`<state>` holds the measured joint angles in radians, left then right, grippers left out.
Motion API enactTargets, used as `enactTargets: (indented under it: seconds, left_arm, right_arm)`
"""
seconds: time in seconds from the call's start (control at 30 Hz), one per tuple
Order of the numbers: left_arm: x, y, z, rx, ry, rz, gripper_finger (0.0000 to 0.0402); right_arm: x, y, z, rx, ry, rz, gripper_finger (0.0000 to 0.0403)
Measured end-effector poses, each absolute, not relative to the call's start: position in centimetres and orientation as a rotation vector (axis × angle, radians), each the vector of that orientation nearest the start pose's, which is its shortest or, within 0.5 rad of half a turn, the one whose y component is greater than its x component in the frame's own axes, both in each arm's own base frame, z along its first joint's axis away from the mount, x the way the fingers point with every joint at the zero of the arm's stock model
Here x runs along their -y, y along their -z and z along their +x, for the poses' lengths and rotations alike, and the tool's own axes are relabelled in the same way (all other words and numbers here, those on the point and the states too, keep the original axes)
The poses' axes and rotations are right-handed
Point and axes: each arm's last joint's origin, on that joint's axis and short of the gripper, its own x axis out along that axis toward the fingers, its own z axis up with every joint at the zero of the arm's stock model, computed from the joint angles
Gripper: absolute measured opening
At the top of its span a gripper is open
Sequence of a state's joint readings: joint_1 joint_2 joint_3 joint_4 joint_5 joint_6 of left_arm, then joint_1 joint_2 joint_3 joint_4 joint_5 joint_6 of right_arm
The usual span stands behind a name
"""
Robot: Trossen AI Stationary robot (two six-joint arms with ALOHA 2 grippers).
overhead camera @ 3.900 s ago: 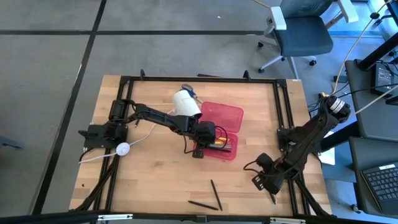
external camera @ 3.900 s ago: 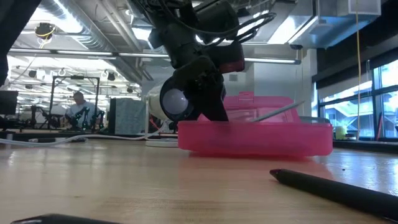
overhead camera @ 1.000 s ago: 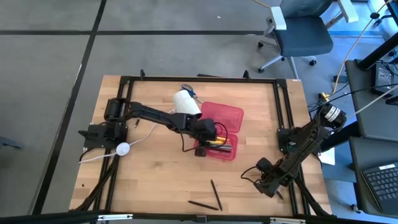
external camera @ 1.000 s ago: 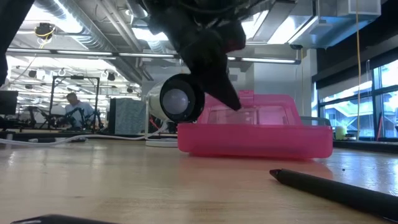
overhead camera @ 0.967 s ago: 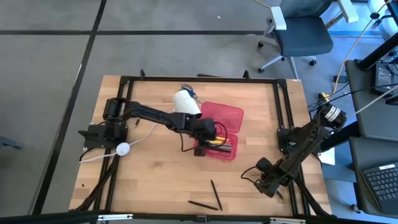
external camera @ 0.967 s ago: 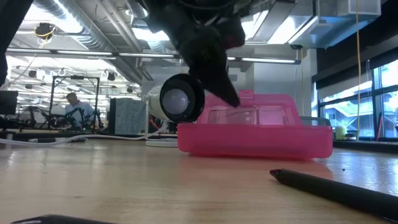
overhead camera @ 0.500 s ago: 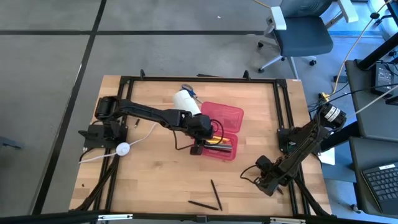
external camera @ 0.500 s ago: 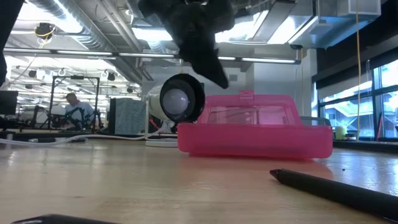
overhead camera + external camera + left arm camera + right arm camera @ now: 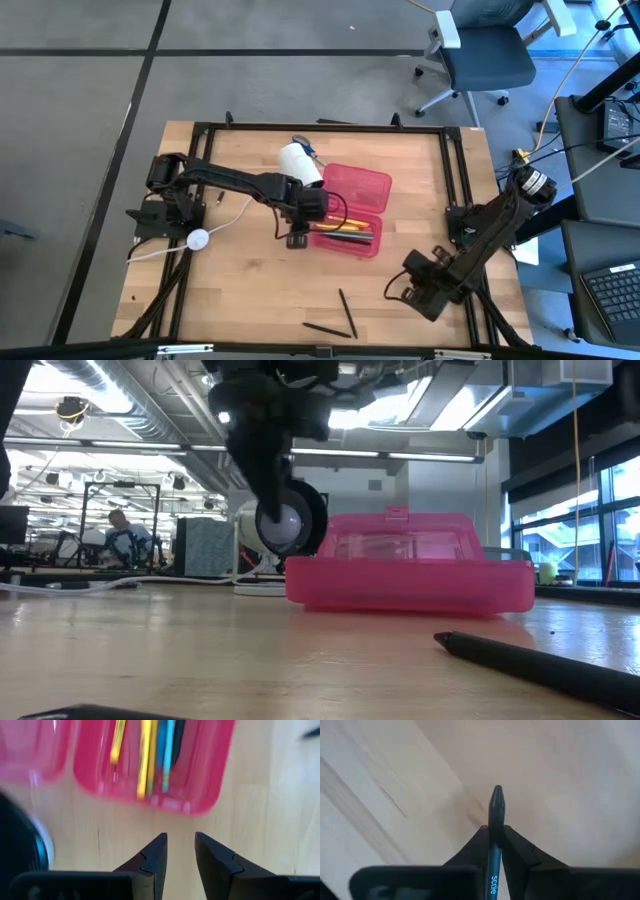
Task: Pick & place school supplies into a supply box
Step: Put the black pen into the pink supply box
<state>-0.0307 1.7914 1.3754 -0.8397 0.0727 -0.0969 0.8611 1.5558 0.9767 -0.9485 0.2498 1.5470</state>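
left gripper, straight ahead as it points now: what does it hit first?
Judging by the left wrist view, the open left gripper points past a strip of bare table at the near wall of the pink supply box, pens inside. The box wall probably comes first; depth is unclear.

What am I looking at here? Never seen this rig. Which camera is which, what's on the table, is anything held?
It is a two-arm robot at a wooden table, putting pens into a box. One camera looks straight down, one sits at table height, and each wrist carries one looking past its own fingers.

The left gripper hovers empty and open beside the open pink supply box, which already holds yellow, blue and black pens. The right gripper, near the table's front right, is shut on a dark pen.

Two dark pens are not yet picked up at the front edge. A white cylinder with a cable stands behind the box.
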Motion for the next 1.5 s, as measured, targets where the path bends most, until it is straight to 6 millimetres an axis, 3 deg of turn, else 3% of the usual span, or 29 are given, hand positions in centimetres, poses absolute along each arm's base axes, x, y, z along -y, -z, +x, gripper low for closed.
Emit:
enactTargets:
  seconds: [0.13, 0.43, 0.73, 0.97, 1.2, 1.5]
  left_arm:
    - [1.5, -22.5, 34.4, -1.339, -0.019, -0.151, 0.0093]
    - [2.6, -23.6, 30.8, -1.300, -0.116, -0.174, 0.0093]
    - [3.0, -24.3, 25.3, -1.195, -0.408, -0.233, 0.0093]
    - [2.2, -22.8, 22.0, -1.172, -0.606, -0.316, 0.0093]
    - [1.2, -20.7, 20.7, -1.187, -0.744, -0.335, 0.0093]
    - [-1.0, -20.4, 20.6, -1.195, -0.829, -0.414, 0.0093]
  right_arm:
    - [-18.5, -20.6, 19.2, -1.136, 0.520, 0.362, 0.0044]
    - [-15.3, -23.3, 23.9, -1.075, 0.407, 0.137, 0.0044]
    - [-11.1, -24.1, 28.7, -1.023, 0.163, 0.049, 0.0046]
    - [-7.4, -24.9, 31.3, -0.912, 0.047, 0.024, 0.0047]
    - [-4.9, -23.4, 33.0, -0.917, 0.004, 0.024, 0.0047]
    - [-3.8, -18.4, 34.9, -1.057, 0.007, 0.023, 0.0047]
